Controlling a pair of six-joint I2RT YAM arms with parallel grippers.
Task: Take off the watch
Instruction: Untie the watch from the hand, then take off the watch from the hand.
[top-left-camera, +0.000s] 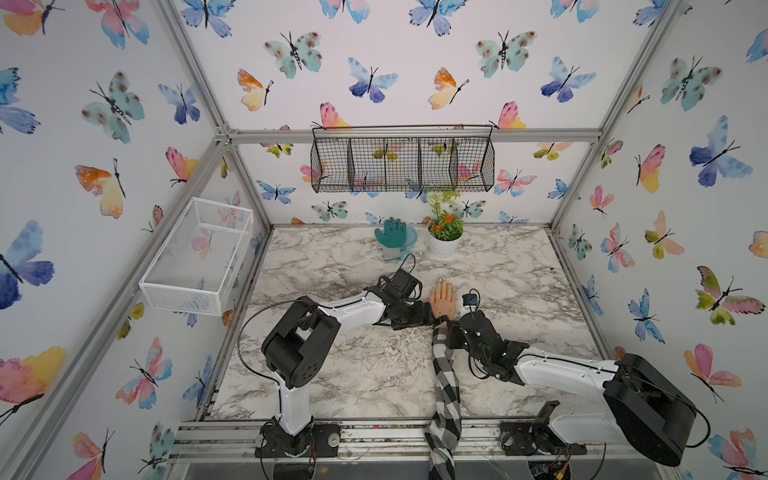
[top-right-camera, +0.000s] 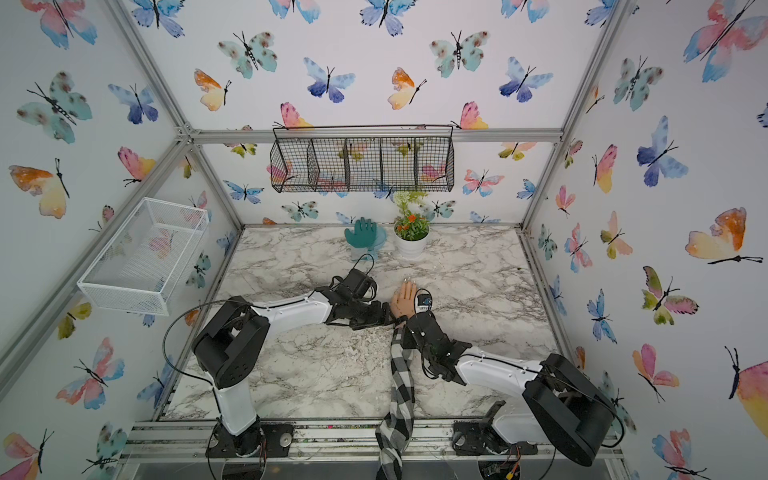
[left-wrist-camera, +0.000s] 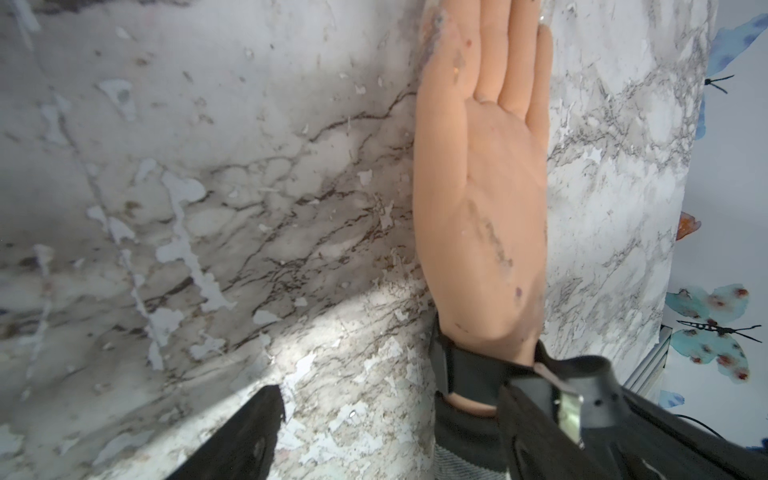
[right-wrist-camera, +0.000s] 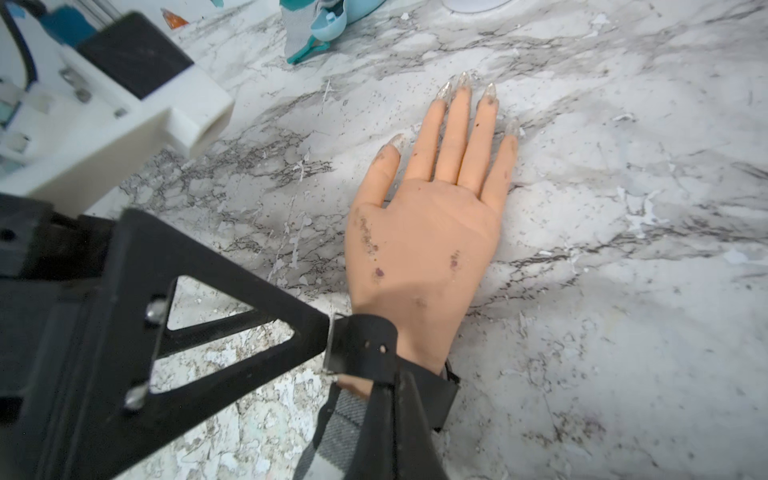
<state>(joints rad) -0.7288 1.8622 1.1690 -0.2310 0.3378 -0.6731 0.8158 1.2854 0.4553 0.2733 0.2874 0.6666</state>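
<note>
A mannequin hand (top-left-camera: 442, 296) (right-wrist-camera: 424, 241) lies palm up on the marble table, its arm in a black-and-white checked sleeve (top-left-camera: 446, 386). The watch (top-left-camera: 444, 319) (left-wrist-camera: 465, 370) (right-wrist-camera: 436, 390) is wrapped round the wrist; only its black strap and metal buckle show, the face is hidden. My right gripper (top-left-camera: 451, 328) (right-wrist-camera: 388, 382) is shut on the strap's free end with the holes, just above the wrist. My left gripper (top-left-camera: 430, 315) (left-wrist-camera: 392, 390) is open beside the wrist. One of its fingers (right-wrist-camera: 291, 332) touches the buckle, the other stands apart over bare table.
A white pot with a flowering plant (top-left-camera: 444, 245) and a teal glove on a stand (top-left-camera: 390, 235) sit at the back of the table. A white wire basket (top-left-camera: 199, 253) hangs on the left wall, a black wire basket (top-left-camera: 403, 164) on the back wall.
</note>
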